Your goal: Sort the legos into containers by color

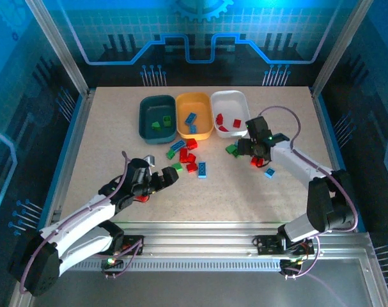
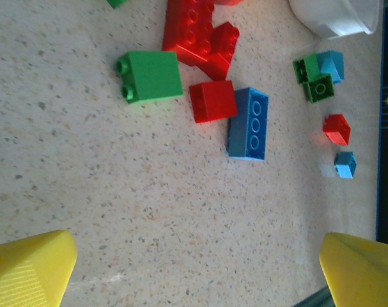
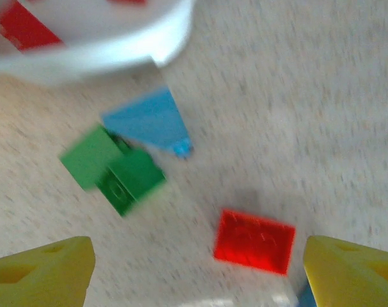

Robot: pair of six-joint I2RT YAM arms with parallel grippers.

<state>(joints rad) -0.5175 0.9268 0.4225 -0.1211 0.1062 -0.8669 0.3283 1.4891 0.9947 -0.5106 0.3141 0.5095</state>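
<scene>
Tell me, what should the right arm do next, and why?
Probably lower the right gripper onto the red brick and close. Its jaws are open with that brick lying loose between them, and the white tray just beyond already holds red pieces.

Speckled table (image 1: 245,198) in a blue-lit enclosure
We see the beige table framed by slanting metal posts (image 1: 56,45), with a ridged aluminium rail (image 1: 200,246) along its near edge. Up close, its surface shows fine dark flecks. Behind it stands a blue backdrop (image 1: 117,38) printed with circuit lines, a gear emblem (image 1: 200,7) at its top centre.
</scene>
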